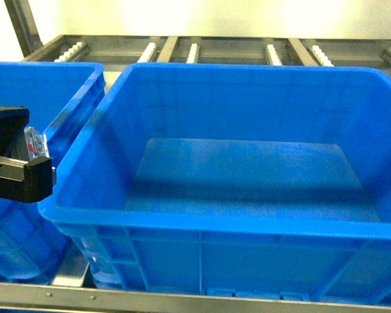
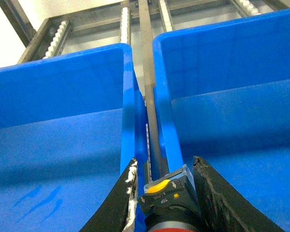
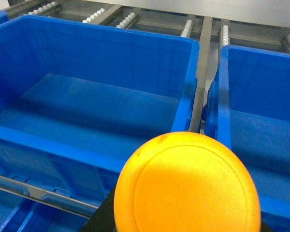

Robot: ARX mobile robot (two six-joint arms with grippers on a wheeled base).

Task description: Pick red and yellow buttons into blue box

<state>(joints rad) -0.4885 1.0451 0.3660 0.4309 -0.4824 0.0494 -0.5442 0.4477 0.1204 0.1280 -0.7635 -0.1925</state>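
- From the head camera I see the big blue box (image 1: 247,215) filling the centre and right of the frame, its floor bare; a second blue crate (image 1: 45,98) sits just beside it at the left edge.
- Behind both, along the top of the frame, runs a metal roller rack (image 1: 195,49) with white rollers.
- The left gripper (image 1: 19,163) shows at the left edge of the head view as black blocks with a clear plastic piece, over the rim of the left crate.
- In the left wrist view that gripper's (image 2: 164,193) black fingers (image 2: 212,198) stand on either side of a push-button switch (image 2: 166,198) at the bottom centre, pressed against it: black body, yellow mark, a sliver of red at the frame's lower edge. It hangs above the gap between the two crates.
- The right wrist view is dominated by the yellow button (image 3: 186,186) cap, round and domed, at the bottom centre, very close to the lens.
- I can see only slivers of the right gripper's fingers, but it holds the yellow button.
- Below the yellow cap lie the rims of two blue crates.
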